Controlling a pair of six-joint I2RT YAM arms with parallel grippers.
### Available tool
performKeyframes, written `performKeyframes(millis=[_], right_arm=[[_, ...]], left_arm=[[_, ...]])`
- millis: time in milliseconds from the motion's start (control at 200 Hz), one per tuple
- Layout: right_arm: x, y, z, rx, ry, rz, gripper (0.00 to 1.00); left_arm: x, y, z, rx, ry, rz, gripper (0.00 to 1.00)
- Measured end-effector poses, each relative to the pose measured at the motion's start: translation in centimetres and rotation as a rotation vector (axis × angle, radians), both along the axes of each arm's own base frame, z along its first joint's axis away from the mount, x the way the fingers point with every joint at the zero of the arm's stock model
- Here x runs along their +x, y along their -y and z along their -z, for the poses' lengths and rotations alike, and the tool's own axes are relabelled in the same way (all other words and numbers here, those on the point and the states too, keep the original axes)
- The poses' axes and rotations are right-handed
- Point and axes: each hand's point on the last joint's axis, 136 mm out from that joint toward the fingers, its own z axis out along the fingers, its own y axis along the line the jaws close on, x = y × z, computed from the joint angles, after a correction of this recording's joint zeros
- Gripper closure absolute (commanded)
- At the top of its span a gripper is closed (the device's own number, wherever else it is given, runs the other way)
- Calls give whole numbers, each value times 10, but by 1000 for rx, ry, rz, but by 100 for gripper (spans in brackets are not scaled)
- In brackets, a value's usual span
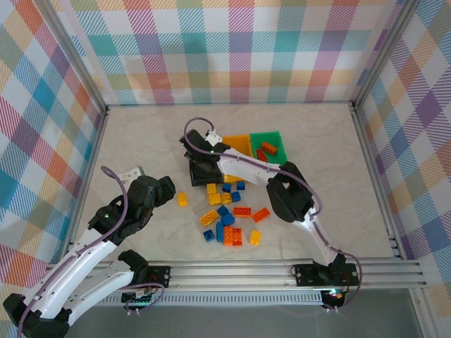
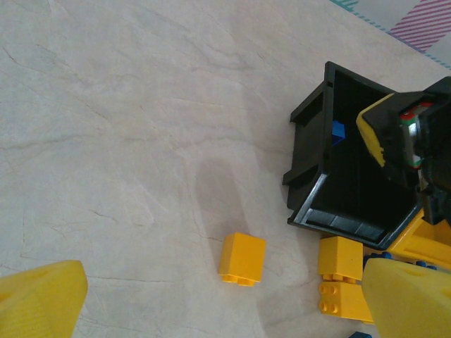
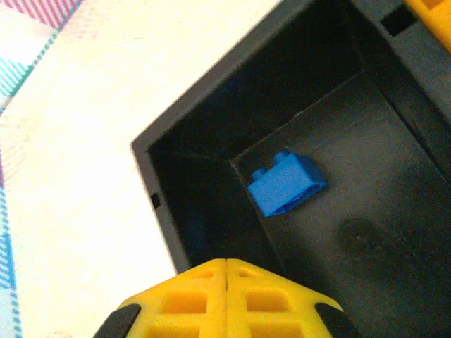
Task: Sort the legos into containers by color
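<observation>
Step in hand looks like the tail end of a blue drop-off. The right gripper (image 3: 225, 278) hangs over the black open-topped plastic bin (image 3: 184, 113) with its yellow fingertips pressed together on nothing, and a small blue studded plastic brick (image 3: 285, 184) lies on the bin floor near a corner. The next move probably calls for lifting clear and reaching to the loose pile of blue, yellow and orange bricks (image 1: 229, 218). The left gripper (image 1: 151, 184) is spread wide and empty near a lone yellow plastic brick (image 2: 242, 258), which belongs in the yellow plastic bin (image 1: 236, 136). Orange bricks (image 1: 266, 150) sit in the green plastic bin (image 1: 269, 132). From above, the right arm covers the black bin and part of the yellow one, so their contents are hard to tell. The left fingertips are cut off at the frame edge.
</observation>
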Motion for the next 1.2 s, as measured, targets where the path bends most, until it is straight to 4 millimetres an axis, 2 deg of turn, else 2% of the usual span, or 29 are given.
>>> performKeyframes(millis=[40,85,220,320,565,860,985,1200], right_arm=[[0,-1,-2,-2,5,-11,61],[0,-1,-3,0,2,-15,53],[3,-5,-5,-14,-10,-44,45],[8,-5,-2,-12,-19,-44,44],[10,8,26,-53,-74,-18,46],[11,12,30,-39,-89,32,44],[15,8,31,-22,-95,51,43],[18,8,44,-31,-117,85,42]], left_arm=[[0,0,0,0,0,0,0],[0,0,0,0,0,0,0],[0,0,0,0,0,0,0],[0,0,0,0,0,0,0],[-1,-1,-2,-5,8,-3,0],[-1,-1,-2,-5,8,-3,0],[-1,-1,-2,-2,8,-1,0],[-1,-1,-2,3,7,3,0]])
